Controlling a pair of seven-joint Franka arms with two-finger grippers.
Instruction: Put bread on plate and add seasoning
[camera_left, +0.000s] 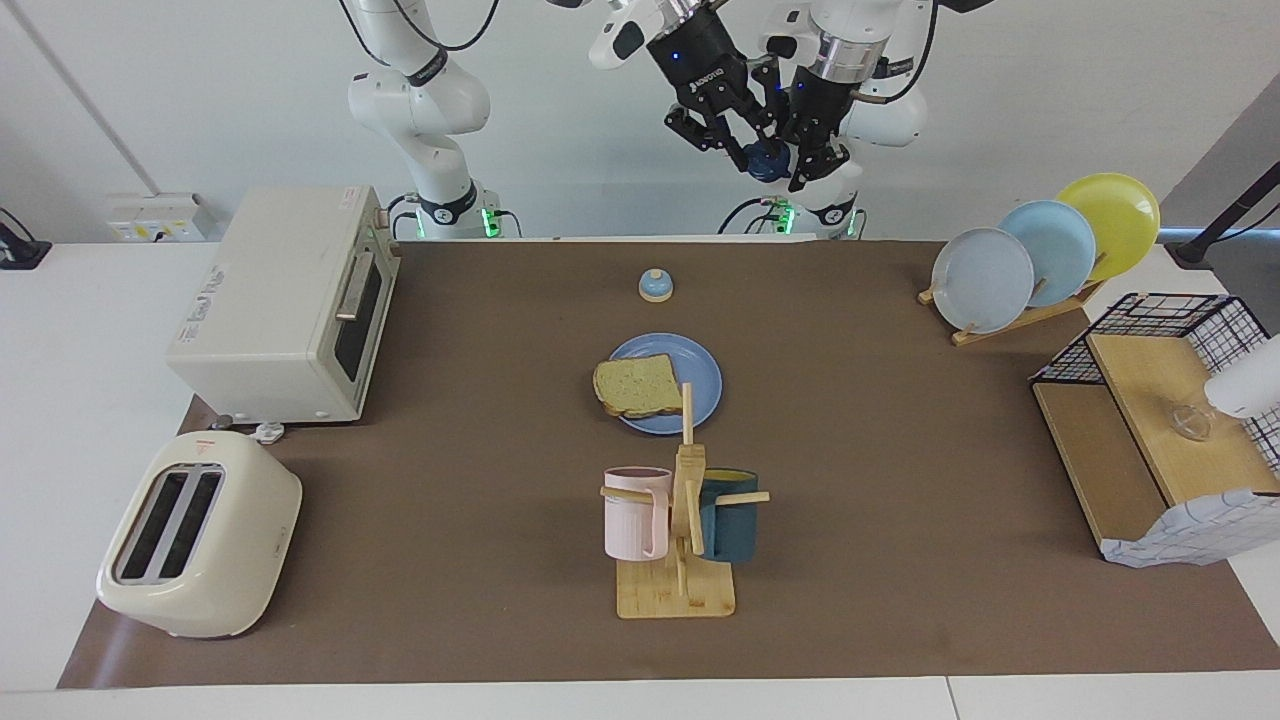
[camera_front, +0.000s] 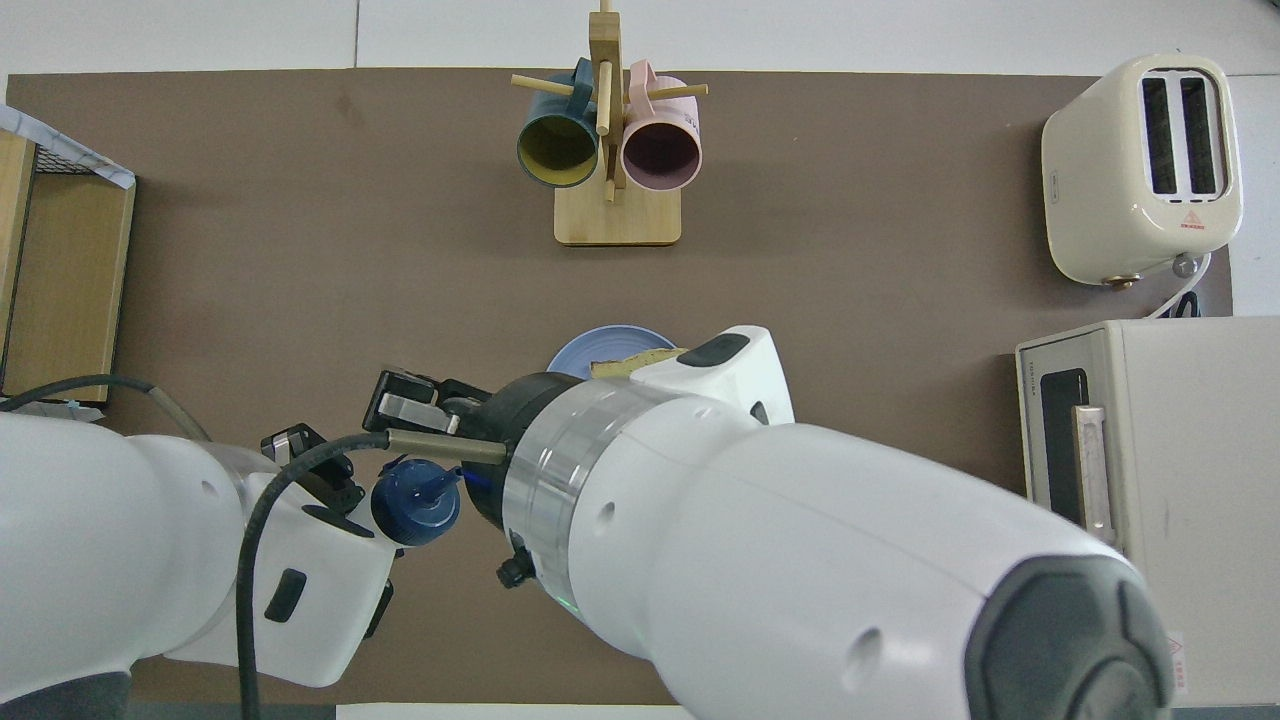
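I see the table (camera_left: 900, 620) under a brown mat (camera_left: 480, 480). Below my raised grippers, on the mat: a small bell (camera_left: 655, 286), then the blue plate (camera_left: 700, 372), then a mug rack (camera_left: 676, 590). Off toward the right arm's end sit a toaster oven (camera_left: 270, 300) and toaster (camera_left: 200, 535); toward the left arm's, a plate rack (camera_left: 1010, 322) and shelf (camera_left: 1150, 440).

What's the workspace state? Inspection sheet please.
Surface: brown mat, no spills seen.
Job's things: bread on plate, overhanging its rim; seasoning held in the air, cap on.
Clutter: bell, mug rack, toaster, oven, plate rack, wire shelf.
Grippers: left gripper shut on the seasoning; right gripper beside the cap, fingers open.
Cables: cable looped at left wrist.
Surroundings: nothing seen.
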